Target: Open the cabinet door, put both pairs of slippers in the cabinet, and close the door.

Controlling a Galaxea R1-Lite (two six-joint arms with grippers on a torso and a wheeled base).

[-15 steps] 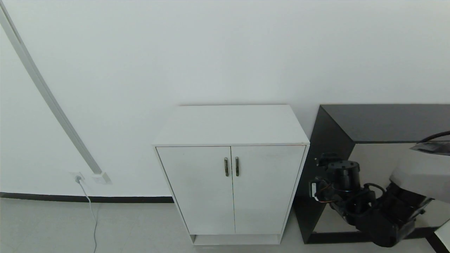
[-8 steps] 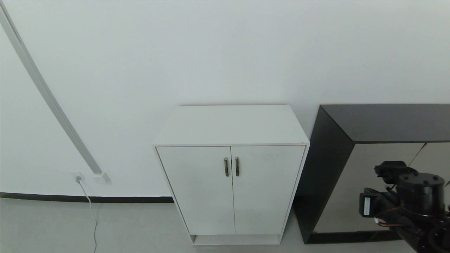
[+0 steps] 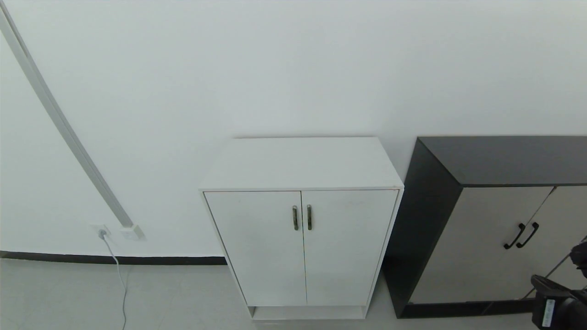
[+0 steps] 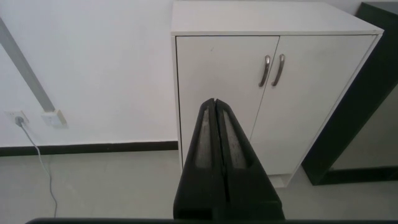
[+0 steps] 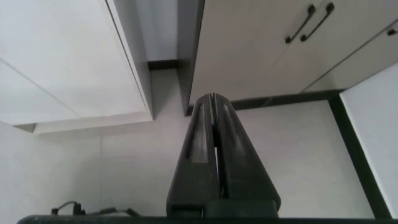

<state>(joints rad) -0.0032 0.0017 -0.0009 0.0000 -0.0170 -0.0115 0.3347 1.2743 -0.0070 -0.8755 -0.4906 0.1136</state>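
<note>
Left gripper (image 4: 214,106): jaws pressed together, holding nothing. The white cabinet (image 4: 273,93) is ahead of them, well apart, both doors closed. Right gripper (image 5: 213,102): jaws together, also holding nothing, over the floor (image 5: 112,168), with the dark cabinet (image 5: 261,43) just beyond.

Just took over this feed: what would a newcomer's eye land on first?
The white two-door wooden cabinet stands against the wall, centre of the head view, both doors shut, its paired silver metal bar handles meeting in the middle. To its right stands a black-sided cabinet with grey doors. The left tool, shut, faces the white cabinet's front.
</note>
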